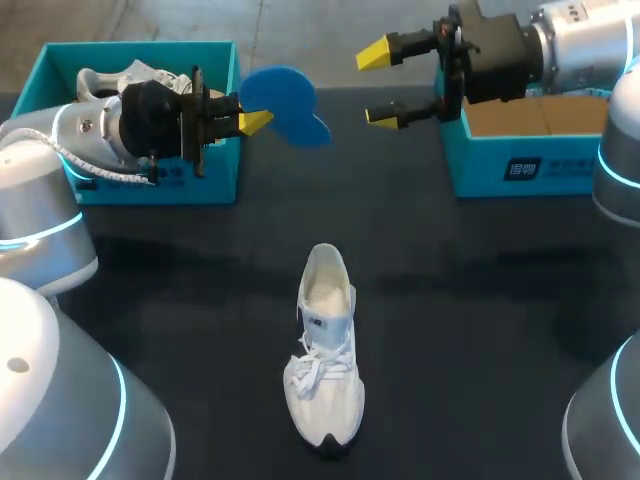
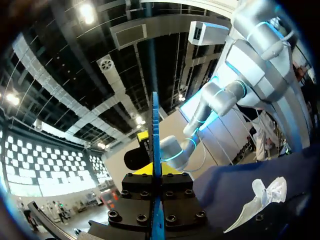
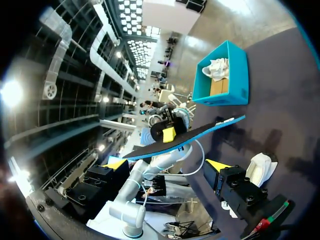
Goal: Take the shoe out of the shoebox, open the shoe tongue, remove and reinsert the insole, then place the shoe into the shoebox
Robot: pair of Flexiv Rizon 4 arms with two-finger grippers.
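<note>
HEAD: I look down on the table [image 1: 480, 300] from above and behind, far off | LEFT WRIST: tilted upward, insole [image 2: 154, 150] edge-on, very close | RIGHT WRIST: faces across the table, mid-range | SHARED: insole and shoe [image 1: 325, 350] show in all three views

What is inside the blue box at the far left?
A white shoe lies inside the box. The left arm covers part of it, so the rest inside is hidden.
</note>
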